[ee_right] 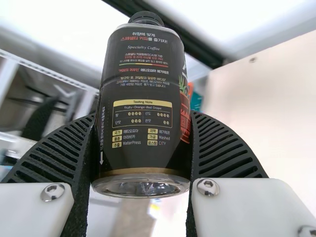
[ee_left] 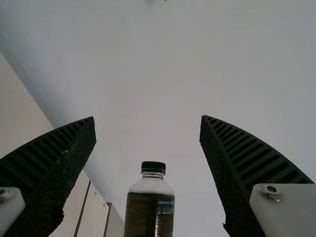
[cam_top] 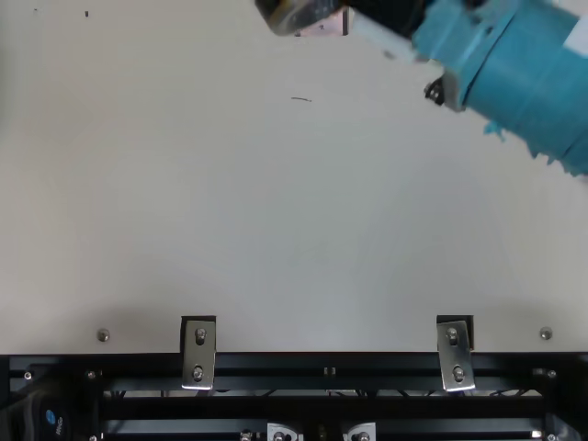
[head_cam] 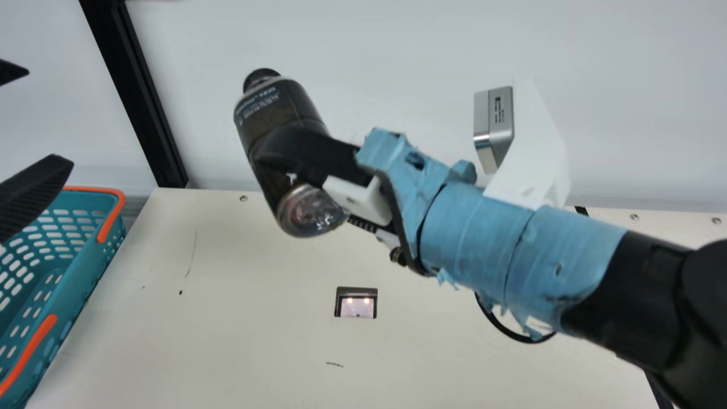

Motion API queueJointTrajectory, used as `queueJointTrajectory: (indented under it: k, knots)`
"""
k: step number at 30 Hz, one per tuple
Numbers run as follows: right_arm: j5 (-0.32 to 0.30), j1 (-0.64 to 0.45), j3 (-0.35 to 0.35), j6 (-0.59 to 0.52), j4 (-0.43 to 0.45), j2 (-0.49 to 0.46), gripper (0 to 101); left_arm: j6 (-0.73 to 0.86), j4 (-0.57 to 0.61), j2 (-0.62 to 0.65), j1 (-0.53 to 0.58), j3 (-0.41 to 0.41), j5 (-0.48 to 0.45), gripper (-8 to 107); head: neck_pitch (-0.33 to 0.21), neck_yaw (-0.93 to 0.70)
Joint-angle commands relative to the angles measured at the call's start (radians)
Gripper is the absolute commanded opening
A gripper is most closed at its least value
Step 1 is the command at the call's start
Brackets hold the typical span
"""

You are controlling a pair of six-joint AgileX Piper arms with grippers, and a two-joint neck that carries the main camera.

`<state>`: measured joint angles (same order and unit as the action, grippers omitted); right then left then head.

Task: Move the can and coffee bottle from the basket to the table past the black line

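Observation:
In the main view my right gripper [head_cam: 278, 156] is shut on the dark coffee bottle [head_cam: 272, 113], holding it tilted in the air, cap toward upper left. The right wrist view has the bottle [ee_right: 140, 98] between both ribbed fingers of this gripper [ee_right: 143, 116]. The bottle's base [cam_top: 299, 14] shows at the top view's upper edge. At the main view's left edge my left gripper [head_cam: 50, 116] is open, above the teal basket [head_cam: 85, 272]. From the left wrist, the gripper [ee_left: 148, 117] has nothing between its fingers; the bottle [ee_left: 149, 212] appears farther off.
The basket has orange trim and stands at the left; its visible inside holds nothing. A dark-framed rectangular recess [head_cam: 356, 302] lies in the cream table [head_cam: 227, 341]. A short piece of black line [head_cam: 580, 210] shows at the table's back right. A black post [head_cam: 136, 91] rises behind.

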<state>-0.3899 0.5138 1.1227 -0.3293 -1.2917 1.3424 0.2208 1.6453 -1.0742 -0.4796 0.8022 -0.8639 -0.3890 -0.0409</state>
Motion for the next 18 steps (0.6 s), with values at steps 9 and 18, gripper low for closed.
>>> queueJointTrajectory:
  k: [9, 18]
  knots:
    - [0.174, 0.105, -0.078, 0.095, 0.287, -0.033, 0, 0.000, 0.000, 0.000, 0.000, 0.000, 0.000, 90, -0.003, 0.010]
    - [0.178, 0.109, -0.078, 0.107, 0.377, -0.032, 0, 0.000, 0.000, 0.000, 0.000, 0.000, 0.000, 90, -0.003, 0.010]
